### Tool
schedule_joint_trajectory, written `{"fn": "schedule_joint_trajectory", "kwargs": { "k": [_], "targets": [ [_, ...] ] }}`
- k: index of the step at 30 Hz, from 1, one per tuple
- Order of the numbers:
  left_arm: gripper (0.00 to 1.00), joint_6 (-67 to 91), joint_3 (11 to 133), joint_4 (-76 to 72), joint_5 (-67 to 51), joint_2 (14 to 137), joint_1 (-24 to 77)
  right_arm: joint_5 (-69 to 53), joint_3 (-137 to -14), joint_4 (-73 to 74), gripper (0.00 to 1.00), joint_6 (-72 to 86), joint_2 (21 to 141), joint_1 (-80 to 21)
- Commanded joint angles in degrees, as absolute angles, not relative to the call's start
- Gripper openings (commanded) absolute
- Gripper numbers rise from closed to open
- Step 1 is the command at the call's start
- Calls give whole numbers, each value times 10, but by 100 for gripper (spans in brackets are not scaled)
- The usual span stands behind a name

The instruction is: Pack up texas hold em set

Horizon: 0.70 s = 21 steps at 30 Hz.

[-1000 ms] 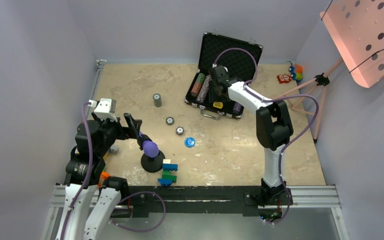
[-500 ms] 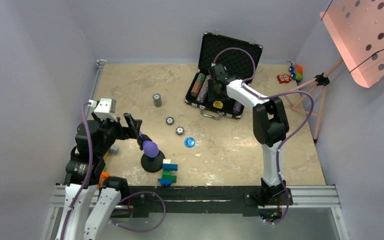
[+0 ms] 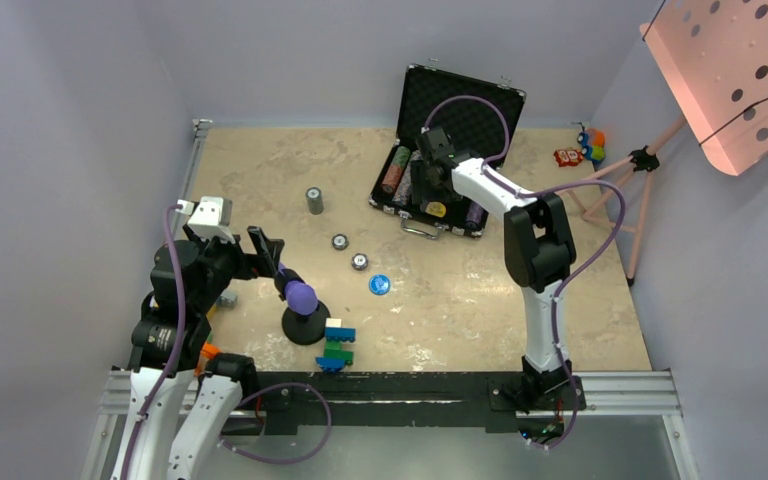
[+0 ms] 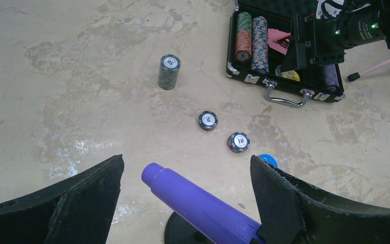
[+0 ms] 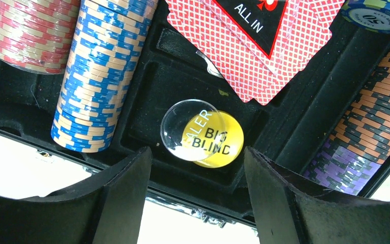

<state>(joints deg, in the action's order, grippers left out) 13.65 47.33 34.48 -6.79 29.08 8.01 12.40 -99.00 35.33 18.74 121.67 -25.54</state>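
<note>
Matt black foam (image 5: pixel 147 109) inside the case (image 3: pixel 457 96), shiny metal on its handle (image 4: pixel 286 103). Glossy see-through plastic for the clear button (image 5: pixel 185 127), smooth opaque plastic for the yellow button (image 5: pixel 228 147), dull ridged edges on the chips (image 5: pixel 101 71). Mottled, matt stone look on the table (image 4: pixel 81 76).

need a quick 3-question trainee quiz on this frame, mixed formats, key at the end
1. True or false: the blue button already lies inside the case.
2. Multiple choice: in the right wrist view, what partly overlaps the yellow button? A) a clear button B) a die C) a coin
3. Short answer: which arm's gripper hangs over the open case, and how do its jaws stand?

Key
1. False: it lies on the table, in front of the case.
2. A
3. The right gripper, jaws open and holding nothing.
</note>
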Motion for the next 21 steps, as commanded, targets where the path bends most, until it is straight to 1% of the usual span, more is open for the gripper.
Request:
{"fn": "schedule_joint_trajectory", "kwargs": {
  "k": [1, 7, 12, 17, 21],
  "targets": [
    [98, 125, 473, 333, -69, 293, 83, 123, -1012, 353, 70, 182, 1213, -254],
    [97, 125, 473, 333, -68, 292, 83, 123, -1002, 347, 67, 178, 1195, -254],
    [98, 124, 473, 333, -66, 293, 83, 114, -950, 309, 66, 167, 1129, -267],
    [98, 124, 473, 333, -65, 293, 83, 117, -907, 299, 66, 165, 1073, -299],
    [98, 124, 473, 333, -65, 291, 83, 123, -878, 300, 66, 172, 1050, -343]
  ]
}}
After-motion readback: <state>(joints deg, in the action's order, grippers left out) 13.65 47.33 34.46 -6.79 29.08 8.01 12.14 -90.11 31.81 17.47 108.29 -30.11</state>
